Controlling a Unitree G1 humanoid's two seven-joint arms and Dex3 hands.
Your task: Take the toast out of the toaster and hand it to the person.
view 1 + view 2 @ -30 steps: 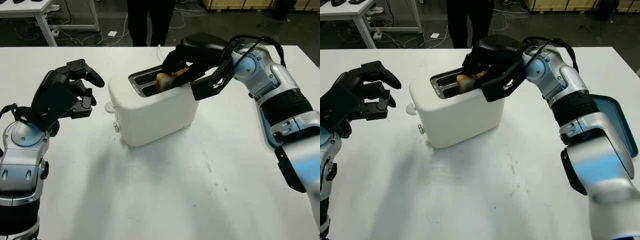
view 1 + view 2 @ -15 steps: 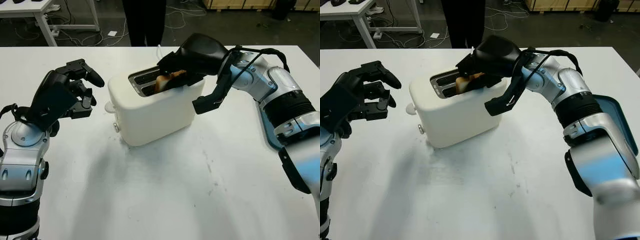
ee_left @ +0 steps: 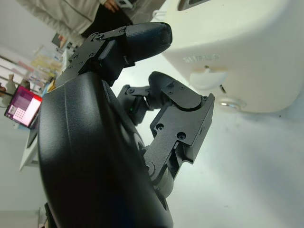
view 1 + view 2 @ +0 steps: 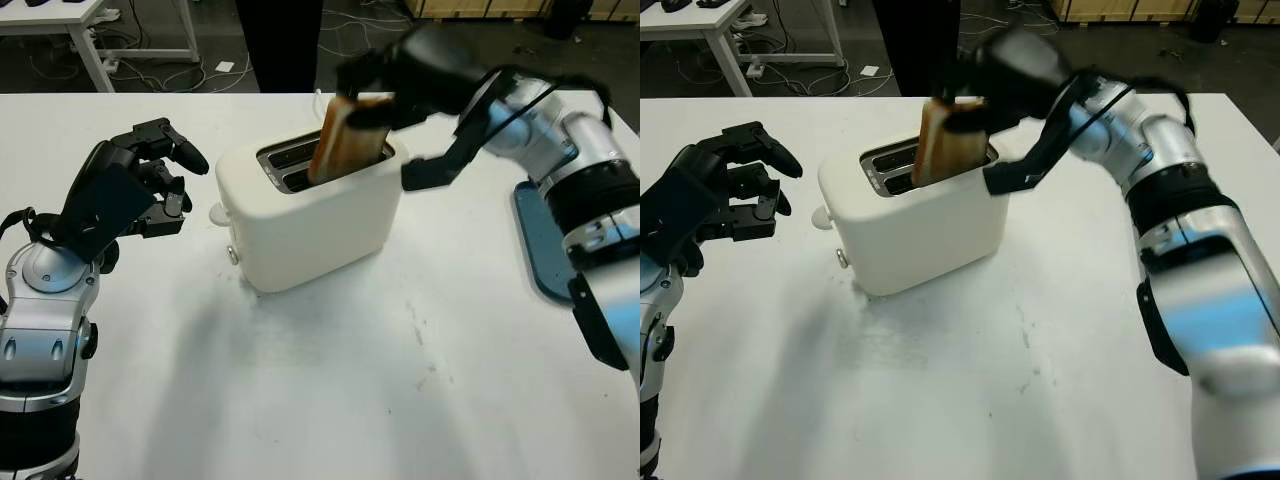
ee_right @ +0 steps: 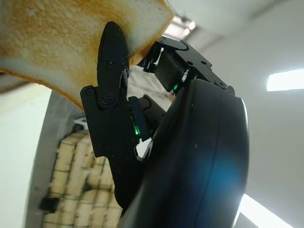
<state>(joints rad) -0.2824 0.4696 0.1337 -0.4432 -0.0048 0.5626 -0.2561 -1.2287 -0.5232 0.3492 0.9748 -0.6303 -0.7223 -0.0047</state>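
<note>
A white toaster (image 4: 305, 215) stands mid-table. My right hand (image 4: 372, 92) is shut on a browned slice of toast (image 4: 343, 142), which stands tilted and mostly lifted out of the nearer slot, its lower end still at the slot. The toast (image 5: 61, 38) is pinched by a black finger (image 5: 111, 71) in the right wrist view. My left hand (image 4: 140, 190) hovers left of the toaster (image 3: 237, 52) with curled fingers, holding nothing. A person in dark trousers (image 4: 280, 40) stands beyond the table's far edge.
A blue tray (image 4: 545, 245) lies on the table at the right, partly under my right arm. A white table (image 4: 70, 25) and cables on the floor are behind, at the far left. The near half of the table (image 4: 350, 380) is bare.
My right hand has risen and pulled the toast up from deep in the slot to mostly out of it. The left hand has not moved.
</note>
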